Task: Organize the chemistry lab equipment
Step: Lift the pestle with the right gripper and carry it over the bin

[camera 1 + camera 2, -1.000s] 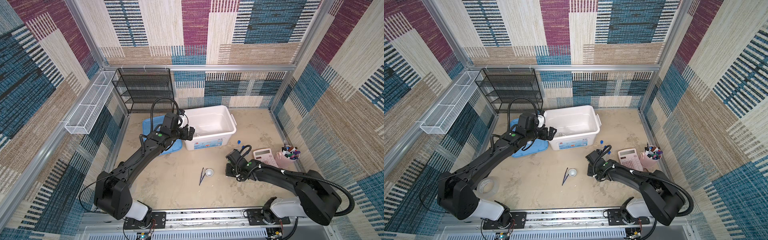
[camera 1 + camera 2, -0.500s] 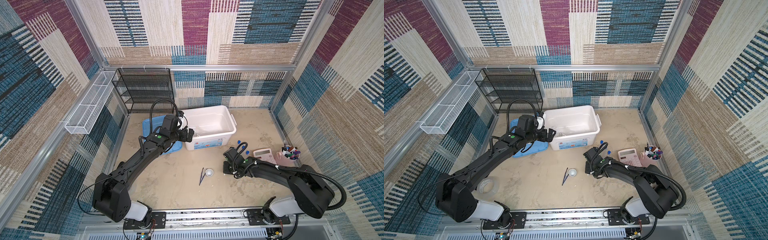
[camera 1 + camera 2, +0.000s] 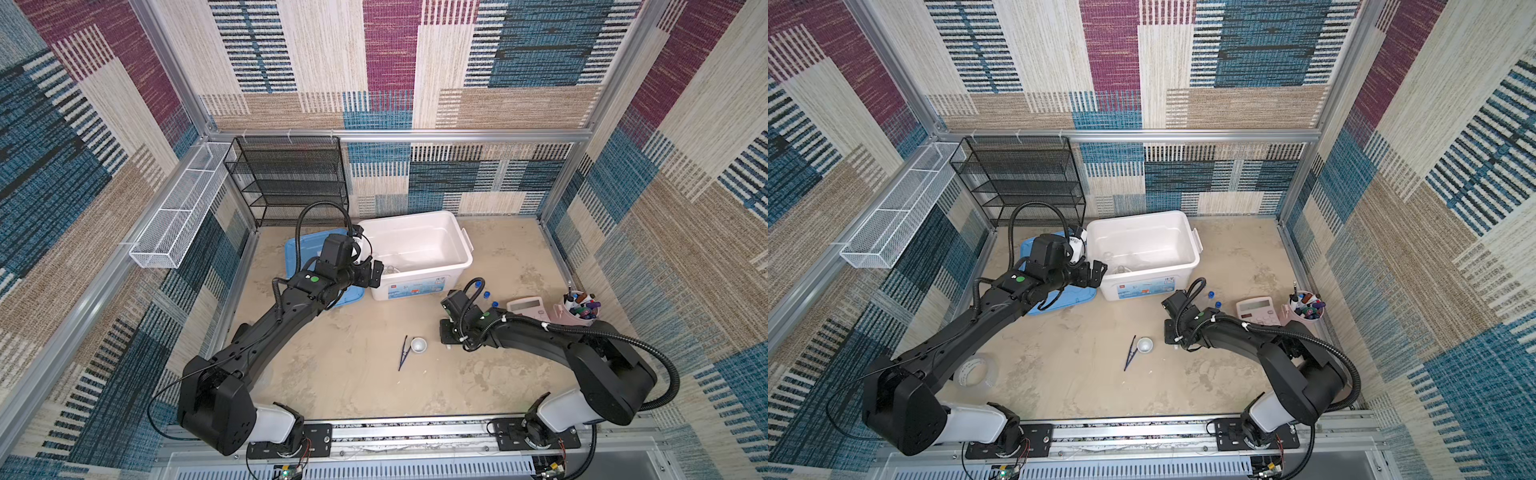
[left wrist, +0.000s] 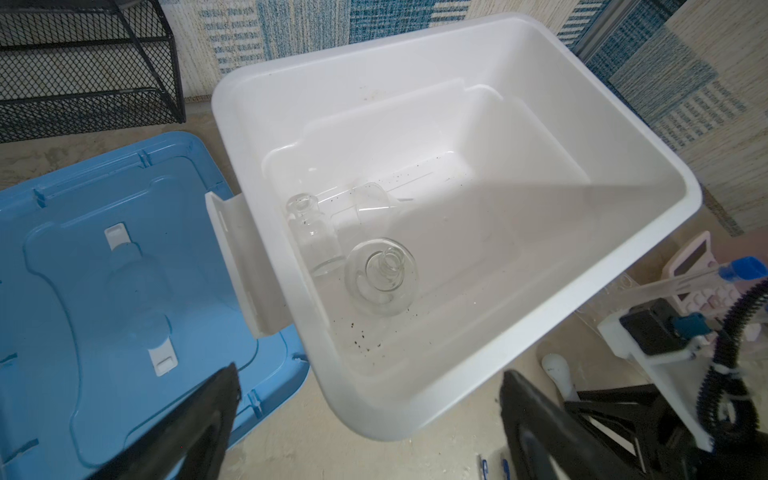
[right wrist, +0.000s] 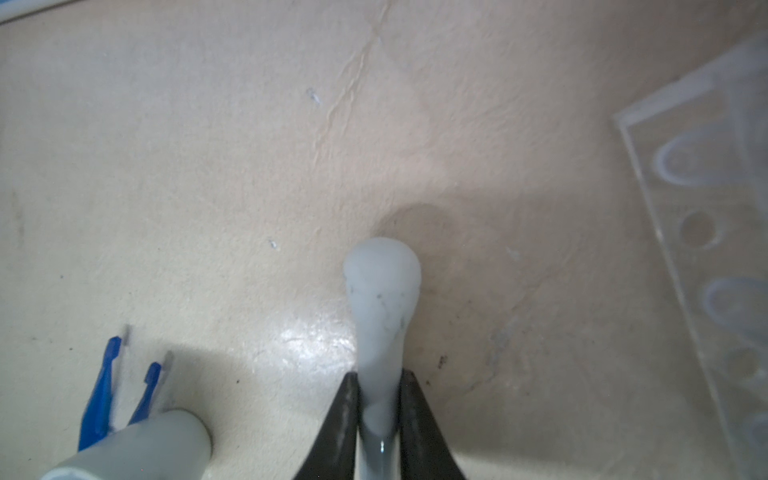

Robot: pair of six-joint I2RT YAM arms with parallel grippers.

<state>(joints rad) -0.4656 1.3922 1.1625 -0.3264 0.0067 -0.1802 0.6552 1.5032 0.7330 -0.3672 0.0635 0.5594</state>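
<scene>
Left wrist view is showing the bin (image 4: 415, 54) already holding three clear glass pieces, which I am taking for the flask (image 4: 311, 232), beaker (image 4: 368, 205) and funnel (image 4: 382, 270). The lid (image 4: 104, 270) is lying off beside it. The left hand (image 3: 371, 275) is hovering at the bin's eight o'clock corner, spread wide and carrying nothing.

So the glassware seems done, and the rest is waiting out on the surface (image 3: 353, 395). Going rightward in a top view, the tweezers (image 3: 403, 353) and mortar (image 3: 418, 344) are lying side by side, just at nine o'clock of the right hand (image 3: 446, 338). The right wrist view is showing that hand pinching the thin end of the pestle (image 5: 382, 291), its bulbous end pointing away from the jaws. Whether the pestle is lifting off the surface I cannot tell. At this hand's one o'clock the tubes (image 3: 486, 294) are apparently standing in the rack (image 5: 706, 249), waiting too.
</scene>
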